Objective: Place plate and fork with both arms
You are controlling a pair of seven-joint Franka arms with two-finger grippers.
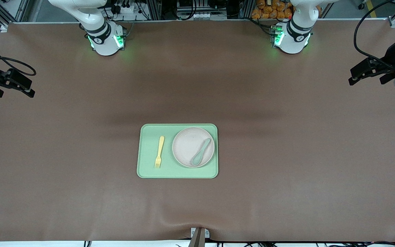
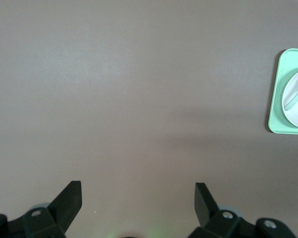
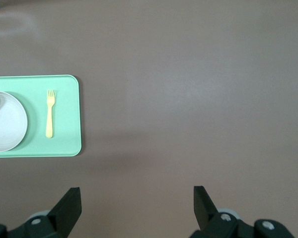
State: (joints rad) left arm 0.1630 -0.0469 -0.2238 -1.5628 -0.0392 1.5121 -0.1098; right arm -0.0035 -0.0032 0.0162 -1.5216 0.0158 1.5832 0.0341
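Observation:
A pale beige-pink plate (image 1: pixel 186 145) lies on a light-green tray (image 1: pixel 149 171) at mid-table, on the half toward the left arm's end. The pale-yellow fork (image 1: pixel 159 151) lies on the tray's other half, tines toward the front camera. Plate (image 3: pixel 7 129) and fork (image 3: pixel 49 114) also show in the right wrist view. My left gripper (image 1: pixel 365 80) hangs open and empty over the table's edge at the left arm's end, fingers wide (image 2: pixel 138 191). My right gripper (image 1: pixel 15 92) hangs open and empty over the opposite edge (image 3: pixel 137 196). Both are far from the tray.
A muted green spoon (image 1: pixel 201 152) rests in the plate, handle toward its rim. The tray's edge (image 2: pixel 275 99) shows in the left wrist view. Brown mat covers the table around the tray. Both arm bases stand along the edge farthest from the front camera.

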